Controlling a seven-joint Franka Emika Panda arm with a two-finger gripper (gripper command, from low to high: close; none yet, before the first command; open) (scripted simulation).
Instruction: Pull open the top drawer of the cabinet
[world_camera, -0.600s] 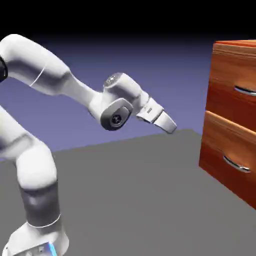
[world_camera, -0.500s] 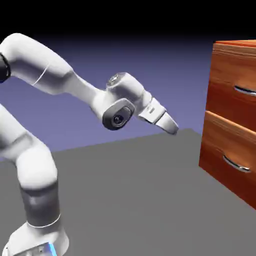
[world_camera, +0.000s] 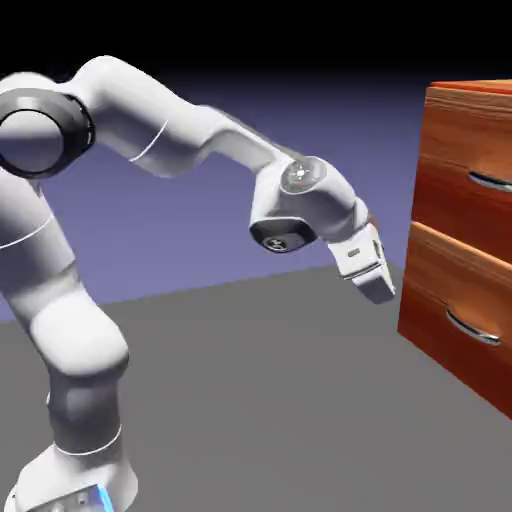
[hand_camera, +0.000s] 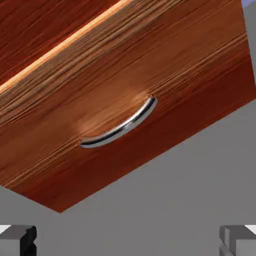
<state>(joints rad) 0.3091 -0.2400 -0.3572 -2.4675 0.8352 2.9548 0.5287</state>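
The cabinet (world_camera: 440, 270) stands at the exterior view's right, reddish-brown wood with two stacked drawer fronts. The top drawer (world_camera: 455, 185) carries a thin silver handle (world_camera: 490, 182) and looks closed flush. My gripper (world_camera: 375, 287) hangs left of the cabinet, short of touching it, about level with the lower drawer's upper edge and tilted down toward it. In the hand view my gripper (hand_camera: 128, 242) is open and empty, its fingertips (hand_camera: 17, 239) far apart. That view is centred on the lower drawer's handle (hand_camera: 120, 127); a strip of the top drawer (hand_camera: 40, 30) shows beyond the bright seam.
The lower drawer (world_camera: 450, 310) has its own curved silver handle (world_camera: 472, 328). The grey table (world_camera: 260, 400) runs beneath the arm up to the cabinet's foot. My elbow and forearm (world_camera: 190, 130) arch high across the exterior view's left and middle.
The arm has swung right and stretched out; the gripper moved closer to the cabinet and lower, now tilting more steeply downward. Its jaws stay open.
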